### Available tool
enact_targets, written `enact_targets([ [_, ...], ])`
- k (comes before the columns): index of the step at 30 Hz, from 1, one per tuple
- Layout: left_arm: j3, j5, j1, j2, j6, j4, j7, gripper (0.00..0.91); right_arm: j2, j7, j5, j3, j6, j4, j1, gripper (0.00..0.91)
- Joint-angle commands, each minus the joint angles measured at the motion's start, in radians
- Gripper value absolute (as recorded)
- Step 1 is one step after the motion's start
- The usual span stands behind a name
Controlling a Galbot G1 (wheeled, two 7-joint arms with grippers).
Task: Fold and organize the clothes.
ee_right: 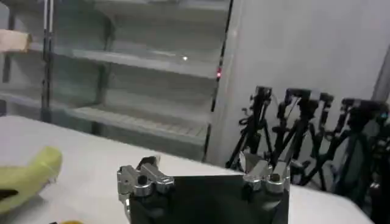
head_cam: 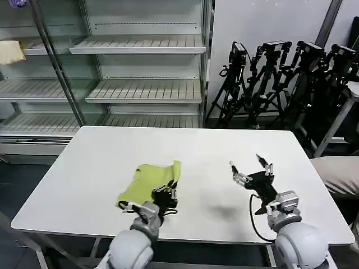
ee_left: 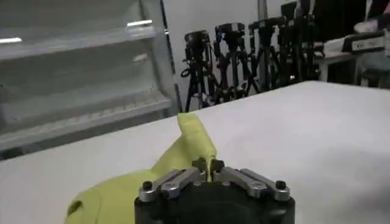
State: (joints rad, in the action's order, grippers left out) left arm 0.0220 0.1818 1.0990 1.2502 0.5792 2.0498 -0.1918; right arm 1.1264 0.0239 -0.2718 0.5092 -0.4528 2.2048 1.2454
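The lime T-shirt [head_cam: 147,182] lies folded on the white counter [head_cam: 101,157], left of centre and toward the near edge. The left gripper [head_cam: 166,194] sits at the shirt's 4 o'clock corner, clenched on a thin ridge of the fabric; the left wrist view shows the two fingertips pinched together with a raised fold [ee_left: 196,137] running away from them. The right gripper [head_cam: 251,168] hovers above bare counter well to the shirt's 3 o'clock, released, with its fingers spread wide and nothing between them.

The main risk, as I judge it, is the thinness of the pinch. If the left arm pulls quickly, the soft cloth could slip out, or only the top layer could lift and leave the rest crumpled. The shirt is already folded, not heaped, so a drag toward 6 o'clock could pull it over the near edge, which lies close to the left gripper. A pull with one arm could also twist the garment, since the far side is unheld.

There is ample bare counter at 12 o'clock and at 3 o'clock, between the shirt and the right gripper. Beyond the far edge stand the shelves [head_cam: 143,89] and a row of tripods [head_cam: 280,78], well apart from the work. The safest strokes go away from the near edge.
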Motion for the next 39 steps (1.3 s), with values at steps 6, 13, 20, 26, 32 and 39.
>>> enact_targets([
  [6, -0.131, 0.387, -0.205, 0.211, 0.001, -0.154, -0.384, 0.02, -0.019, -0.001, -0.024, 0.056, 0.016, -0.011, -0.039, 0.907],
  [13, -0.13, 0.42, -0.175, 0.213, 0.0, -0.123, -0.369, 0.907, -0.007, 0.011, -0.088, 0.055, 0.02, -0.041, -0.063, 0.907],
  [20, -0.112, 0.321, -0.148, 0.175, -0.001, 0.008, -0.291, 0.907, -0.007, 0.006, -0.083, 0.073, 0.021, -0.052, -0.07, 0.907],
  [26, 0.183, 0.127, -0.137, 0.029, -0.04, -0.001, 0.001, 0.907, -0.002, -0.005, -0.053, 0.087, 0.069, -0.098, -0.069, 0.907],
  [32, 0.475, 0.041, -0.058, -0.165, -0.25, -0.147, 0.249, 0.907, 0.012, -0.022, 0.008, 0.084, 0.129, -0.164, -0.074, 0.907],
  [39, 0.564, 0.046, -0.011, -0.188, -0.38, -0.197, 0.297, 0.907, 0.033, -0.004, 0.064, 0.041, 0.131, -0.181, -0.089, 0.907],
])
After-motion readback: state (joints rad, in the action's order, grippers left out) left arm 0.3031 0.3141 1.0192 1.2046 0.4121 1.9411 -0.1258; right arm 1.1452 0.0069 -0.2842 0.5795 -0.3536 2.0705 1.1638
